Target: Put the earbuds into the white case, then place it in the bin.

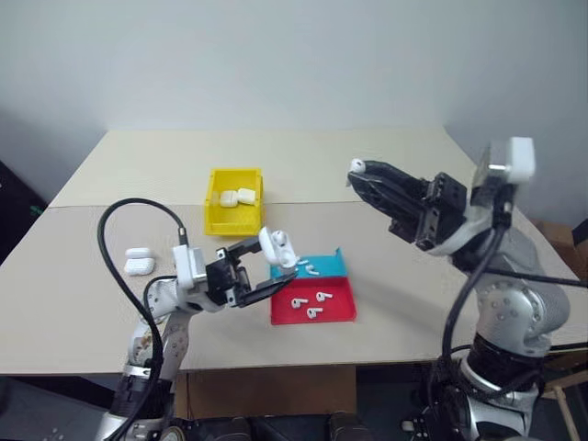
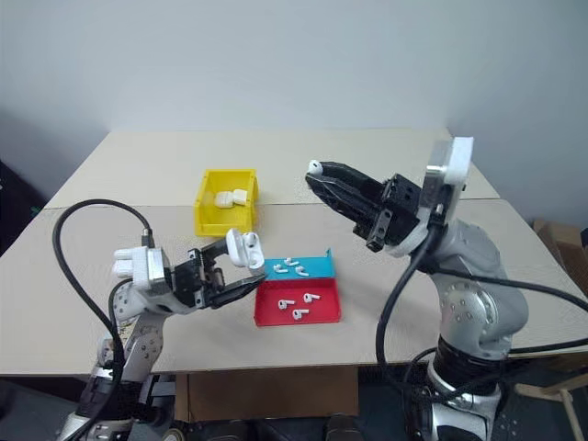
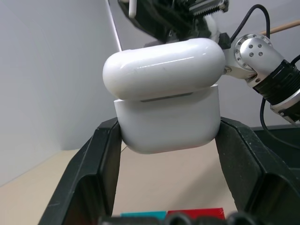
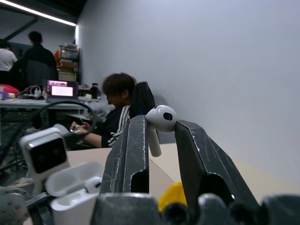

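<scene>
The left gripper (image 1: 260, 276) is clamping its black fingers on the small glossy white rounded case (image 1: 277, 247), holding it above the beige desk (image 1: 386, 156) with the hinged lid flipped up, presumably so the opening is facing the other arm. One earbud looks already seated inside. The right gripper (image 2: 317, 175) is pinching a tiny glossy white stemmed earbud (image 2: 315, 166) between its fingertips, raised well apart from the case, probably ready to bring it down into the free slot. More earbuds are lying in the shallow teal tray (image 1: 331, 265) and red tray (image 1: 340, 308). The bright yellow tall-walled plastic bin (image 1: 234, 220) is sitting behind, already holding closed cases.
</scene>
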`<state>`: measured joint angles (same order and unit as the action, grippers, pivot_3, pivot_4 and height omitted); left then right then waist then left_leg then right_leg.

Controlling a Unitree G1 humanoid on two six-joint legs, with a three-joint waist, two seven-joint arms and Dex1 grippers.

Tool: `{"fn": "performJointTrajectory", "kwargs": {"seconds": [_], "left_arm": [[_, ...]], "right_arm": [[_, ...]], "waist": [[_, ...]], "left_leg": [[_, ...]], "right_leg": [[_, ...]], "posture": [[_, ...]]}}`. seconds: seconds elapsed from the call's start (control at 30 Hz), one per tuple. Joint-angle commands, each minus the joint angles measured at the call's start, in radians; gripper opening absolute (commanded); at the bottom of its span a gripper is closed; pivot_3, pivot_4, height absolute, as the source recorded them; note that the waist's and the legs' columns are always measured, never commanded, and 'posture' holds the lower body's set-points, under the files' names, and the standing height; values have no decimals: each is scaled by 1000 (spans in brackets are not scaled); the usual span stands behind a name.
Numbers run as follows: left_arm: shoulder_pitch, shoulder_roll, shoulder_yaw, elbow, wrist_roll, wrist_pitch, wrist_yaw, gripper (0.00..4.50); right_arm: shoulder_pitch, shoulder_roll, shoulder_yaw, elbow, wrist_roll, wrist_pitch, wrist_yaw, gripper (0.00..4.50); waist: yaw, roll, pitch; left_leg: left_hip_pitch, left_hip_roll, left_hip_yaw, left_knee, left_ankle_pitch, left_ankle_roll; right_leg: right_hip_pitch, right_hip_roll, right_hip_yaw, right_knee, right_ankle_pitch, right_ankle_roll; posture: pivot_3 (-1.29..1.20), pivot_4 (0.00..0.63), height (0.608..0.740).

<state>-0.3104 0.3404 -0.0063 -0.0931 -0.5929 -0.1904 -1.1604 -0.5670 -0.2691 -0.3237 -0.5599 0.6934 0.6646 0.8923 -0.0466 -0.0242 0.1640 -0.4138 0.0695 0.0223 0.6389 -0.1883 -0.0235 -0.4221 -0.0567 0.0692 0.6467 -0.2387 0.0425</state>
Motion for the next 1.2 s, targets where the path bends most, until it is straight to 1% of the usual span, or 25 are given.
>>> {"fn": "performJointTrajectory", "kwargs": {"seconds": [0.03,0.2,0.3,0.4,0.53,0.7,1.03,1.2], "left_arm": [[-34,-11,-24,-44,-10,29,10,2743],[-69,-37,-34,-32,-36,38,-21,2743],[-81,-40,-36,-29,-40,51,-36,2743],[-84,-43,-39,-14,-40,41,-66,2743],[-94,-57,-40,14,-27,17,-93,2743],[-108,-63,-46,53,11,-10,-104,2743],[-141,-112,-57,110,41,-38,-100,2743],[-140,-110,-53,109,37,-34,-105,2743]], "right_arm": [[36,-23,34,-78,55,-24,-47,830],[106,-91,101,-97,52,-58,-40,830],[116,-130,124,-89,68,-58,-36,830],[120,-159,143,-90,91,-41,-43,830],[144,-196,164,-88,112,-39,-43,830],[147,-213,169,-89,170,-25,-55,830],[157,-231,229,-68,146,-53,-64,830],[164,-240,227,-66,152,-60,-64,830]], "waist": [[2,0,0],[4,0,0],[1,0,0],[2,0,0],[4,0,0],[5,0,0],[5,-1,0],[6,-1,0]], "left_leg": [[0,0,0,0,0,0],[-1,0,0,0,0,0],[-1,0,0,0,0,0],[0,0,0,0,0,0],[-1,0,-1,0,0,0],[-1,0,-1,0,0,0],[-1,0,-1,0,0,0],[-1,0,-1,0,0,0]], "right_leg": [[0,0,0,0,0,0],[0,0,0,-1,0,0],[0,0,0,-1,0,1],[0,0,0,-1,-2,4],[0,0,0,-1,-3,4],[0,0,0,-2,-3,4],[0,0,0,-2,-3,5],[0,0,0,-2,-3,5]], "posture": [[0,150,740],[0,150,740],[0,150,740],[0,150,740],[0,150,740],[0,150,740],[0,150,740],[0,150,740]]}}
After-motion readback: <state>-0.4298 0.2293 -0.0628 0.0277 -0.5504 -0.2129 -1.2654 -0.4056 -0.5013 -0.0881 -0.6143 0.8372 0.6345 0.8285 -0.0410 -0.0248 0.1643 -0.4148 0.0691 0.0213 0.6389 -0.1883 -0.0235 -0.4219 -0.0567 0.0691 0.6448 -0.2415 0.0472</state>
